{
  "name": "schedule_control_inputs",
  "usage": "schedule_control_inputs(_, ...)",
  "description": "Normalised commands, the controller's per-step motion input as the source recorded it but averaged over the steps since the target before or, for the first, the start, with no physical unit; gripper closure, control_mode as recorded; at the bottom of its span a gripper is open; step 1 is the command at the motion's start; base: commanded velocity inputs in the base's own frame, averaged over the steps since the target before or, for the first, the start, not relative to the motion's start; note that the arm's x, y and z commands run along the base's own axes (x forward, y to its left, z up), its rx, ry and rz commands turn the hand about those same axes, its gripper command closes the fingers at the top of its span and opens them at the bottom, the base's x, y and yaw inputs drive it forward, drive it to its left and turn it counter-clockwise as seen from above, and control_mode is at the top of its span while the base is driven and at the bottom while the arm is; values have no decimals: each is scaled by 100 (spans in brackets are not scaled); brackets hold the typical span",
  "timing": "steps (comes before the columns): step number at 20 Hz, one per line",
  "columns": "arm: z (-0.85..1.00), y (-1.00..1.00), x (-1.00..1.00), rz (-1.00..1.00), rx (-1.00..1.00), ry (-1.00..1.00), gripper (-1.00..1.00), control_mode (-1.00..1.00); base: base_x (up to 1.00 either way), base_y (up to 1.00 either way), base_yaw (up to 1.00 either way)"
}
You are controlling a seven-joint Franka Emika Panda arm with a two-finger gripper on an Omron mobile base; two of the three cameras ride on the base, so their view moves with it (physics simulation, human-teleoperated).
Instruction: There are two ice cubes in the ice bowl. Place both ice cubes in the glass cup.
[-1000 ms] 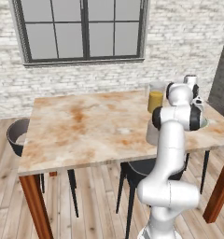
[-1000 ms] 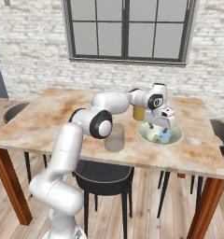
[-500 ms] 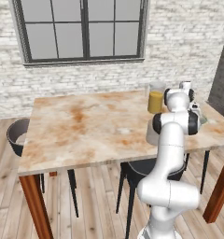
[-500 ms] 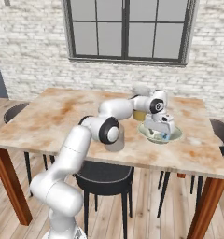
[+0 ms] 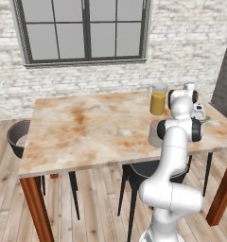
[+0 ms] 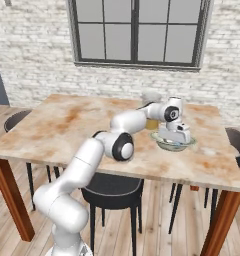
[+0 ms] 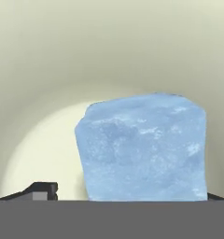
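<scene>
My gripper [image 6: 175,141] is lowered into the ice bowl [image 6: 160,142], a wide pale greenish-white bowl at the table's right end. In the hand view one pale blue ice cube [image 7: 144,147] rests on the bowl's floor [image 7: 44,149], between my gripper's [image 7: 128,195] open fingertips. The left fingertip [image 7: 41,190] stands a little off the cube, while the right one sits at the cube's edge. The second cube is hidden. Partly behind my arm stands the glass cup [image 5: 153,135]. From the left side, the hand [image 5: 197,112] covers most of the bowl [image 5: 205,120].
A taller glass with orange in its lower half [image 5: 158,99] [image 6: 150,99] stands just behind the bowl. Dark chairs sit at the table's left end [image 5: 18,134], under its front edge [image 6: 112,182] and at its right end [image 6: 238,141]. A brick wall with a window lies beyond.
The hand has come down from above the bowl into it, and the forearm has swung lower over the table. Bowl, cup and tall glass have stayed put.
</scene>
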Motion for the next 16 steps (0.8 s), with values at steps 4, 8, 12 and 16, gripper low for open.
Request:
schedule_control_inputs(4,-5,0,0,0,0,1,100,-100,0,0,0)
schedule_control_inputs(8,2,0,-33,0,1,-5,100,-100,0,0,0)
schedule_control_inputs(12,73,15,-87,0,9,-31,100,-100,0,0,0)
schedule_control_inputs(16,100,51,-100,0,4,-44,100,-100,0,0,0)
